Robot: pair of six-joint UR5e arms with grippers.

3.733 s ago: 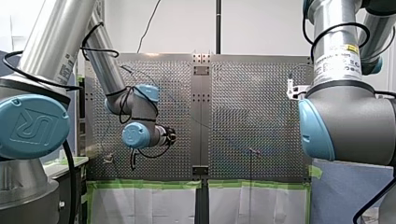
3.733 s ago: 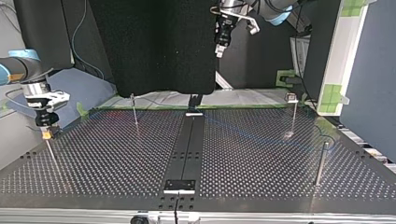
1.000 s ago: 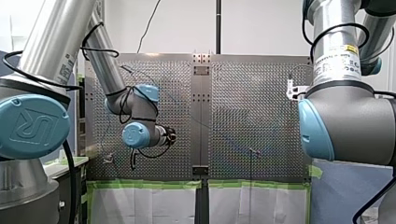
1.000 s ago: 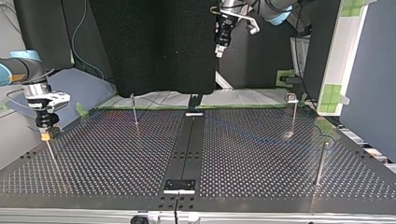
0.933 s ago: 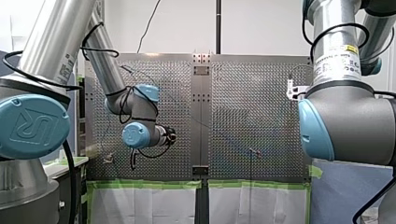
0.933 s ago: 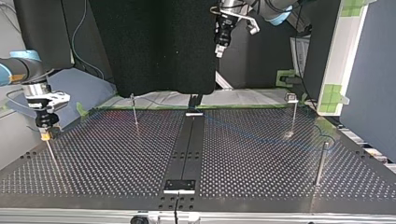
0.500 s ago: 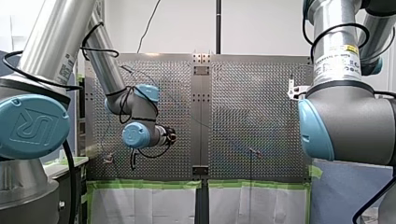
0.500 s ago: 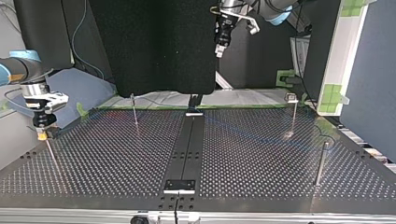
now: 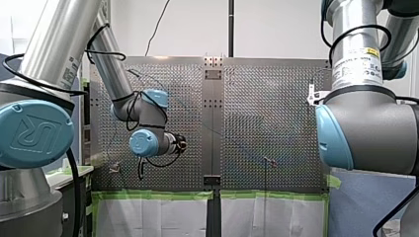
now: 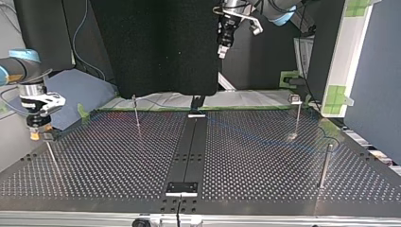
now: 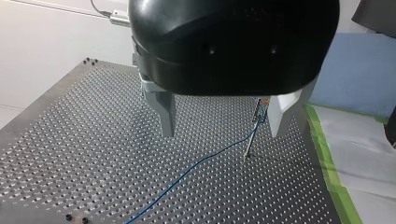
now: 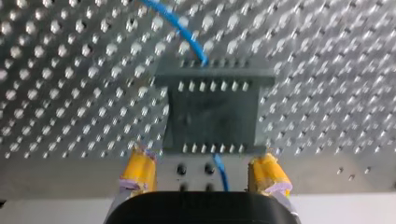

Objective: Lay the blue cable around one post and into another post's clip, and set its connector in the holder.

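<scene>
Hovering with released jaws just above the holder (image 12: 212, 116), where the blue cable (image 12: 180, 28) already ends, my right gripper (image 12: 204, 163) seems finished, and my left gripper (image 11: 221, 132), jaws also released high up and well away from the posts, has yet to take the cable.

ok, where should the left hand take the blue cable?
Grip the straight run of the blue cable short of the post, from above, left hand open across it. It lies flat on the table there; nearer the post it seems to climb.
</scene>
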